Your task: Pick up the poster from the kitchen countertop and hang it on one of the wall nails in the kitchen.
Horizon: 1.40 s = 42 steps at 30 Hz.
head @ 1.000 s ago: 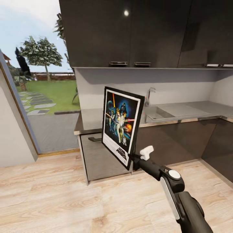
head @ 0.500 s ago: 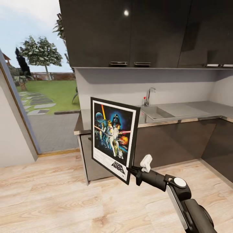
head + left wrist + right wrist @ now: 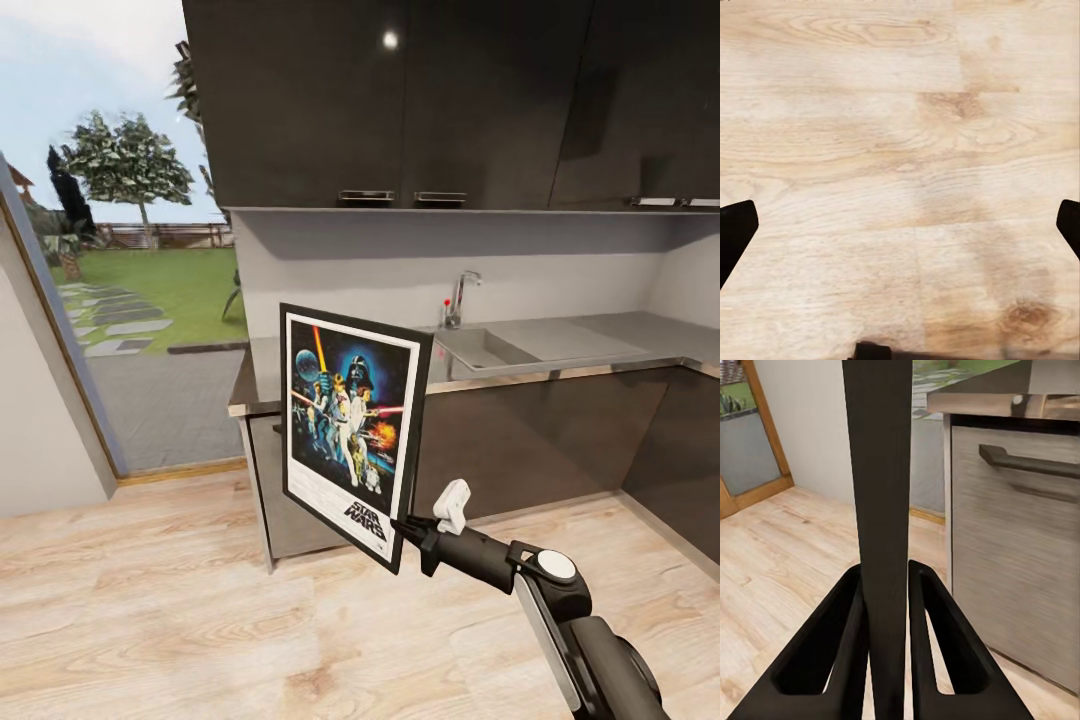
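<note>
From the head camera, the right gripper point(image 3: 408, 527) pinches the lower right corner of the black-framed, white-bordered Star Wars poster point(image 3: 352, 430), which is held upright in the air in front of the long grey brushed-steel kitchen countertop point(image 3: 560, 350) with its sink and chrome tap point(image 3: 461, 296). Dark glossy wall cabinets point(image 3: 400, 100) hang above, and pale wooden floor point(image 3: 150, 600) lies below.

The left wrist camera looks down at the wooden floor point(image 3: 900, 150); the two dark fingertips point(image 3: 735, 229) sit wide apart with nothing between them.

In the right wrist camera, the black fingers point(image 3: 851, 645) clamp the poster's dark edge point(image 3: 879, 472), beside a steel drawer front point(image 3: 1020, 547).
</note>
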Motion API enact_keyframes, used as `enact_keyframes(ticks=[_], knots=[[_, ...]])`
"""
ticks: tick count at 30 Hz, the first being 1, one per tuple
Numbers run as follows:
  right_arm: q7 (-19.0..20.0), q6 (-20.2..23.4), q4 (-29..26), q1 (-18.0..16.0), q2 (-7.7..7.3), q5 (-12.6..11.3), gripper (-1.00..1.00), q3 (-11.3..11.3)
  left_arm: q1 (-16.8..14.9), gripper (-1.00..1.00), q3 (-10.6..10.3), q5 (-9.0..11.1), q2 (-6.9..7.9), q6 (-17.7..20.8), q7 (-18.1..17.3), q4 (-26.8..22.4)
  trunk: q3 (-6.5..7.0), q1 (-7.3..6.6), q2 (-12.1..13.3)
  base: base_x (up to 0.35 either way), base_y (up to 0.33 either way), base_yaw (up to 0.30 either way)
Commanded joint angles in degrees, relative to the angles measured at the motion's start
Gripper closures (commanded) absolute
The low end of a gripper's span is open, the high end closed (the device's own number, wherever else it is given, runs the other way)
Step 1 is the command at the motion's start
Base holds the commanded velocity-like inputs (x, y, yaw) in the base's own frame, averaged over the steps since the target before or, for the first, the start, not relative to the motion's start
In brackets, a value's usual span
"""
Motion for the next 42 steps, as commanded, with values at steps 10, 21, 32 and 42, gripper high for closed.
enact_keyframes(ticks=[10, 21, 32, 42], knots=[[0.01, 0.48, -0.05, -0.04, -0.03, -0.28, 1.00, 0.00, 0.00, -1.00, 0.21, -0.03, -0.02, 0.05, -0.47, -0.01, 1.57, -1.98, 3.58, 0.000, 0.000, 0.000], [-0.19, 0.45, -0.05, -0.04, -0.03, -0.33, 1.00, -0.03, 0.00, -1.00, 0.18, -0.06, -0.02, 0.05, -0.47, 0.01, 3.54, -4.39, 7.99, 0.000, 0.000, 0.000], [-0.26, 0.48, 0.04, -0.04, -0.03, -0.35, 1.00, -0.13, 0.00, -1.00, 0.16, -0.06, -0.02, 0.06, -0.47, 0.01, 5.52, -6.81, 12.40, 0.000, 0.000, 0.000], [-0.26, 0.48, 0.04, -0.04, -0.03, -0.35, 1.00, -0.14, 0.00, -1.00, 0.17, -0.07, -0.02, 0.06, -0.47, 0.01, 7.31, -9.00, 16.42, 0.000, 0.000, 0.000]])
